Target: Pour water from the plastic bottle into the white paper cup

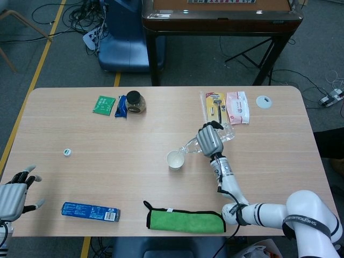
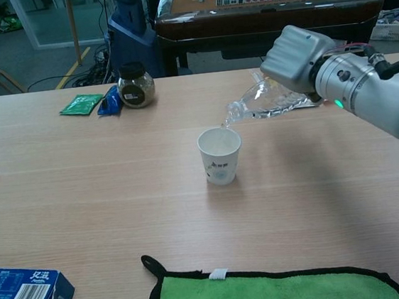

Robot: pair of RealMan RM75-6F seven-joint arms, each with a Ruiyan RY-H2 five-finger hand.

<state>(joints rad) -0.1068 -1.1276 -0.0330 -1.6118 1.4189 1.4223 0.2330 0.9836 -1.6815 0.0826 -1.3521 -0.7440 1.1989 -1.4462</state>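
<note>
A white paper cup (image 1: 174, 159) (image 2: 220, 156) stands upright near the middle of the table. My right hand (image 1: 209, 140) (image 2: 296, 59) grips a clear plastic bottle (image 1: 192, 144) (image 2: 261, 103), tilted with its open mouth pointing down-left right over the cup's rim. A thin stream of water shows at the mouth in the chest view. My left hand (image 1: 12, 195) hovers open at the table's near left corner, holding nothing; the chest view does not show it.
A green cloth (image 1: 185, 220) lies at the near edge and a blue box (image 1: 90, 211) to its left. A small bottle cap (image 1: 67, 152) sits at the left. Packets (image 1: 104, 105), a jar (image 1: 134, 101), packaged items (image 1: 226, 107) and a white disc (image 1: 263, 101) line the far side.
</note>
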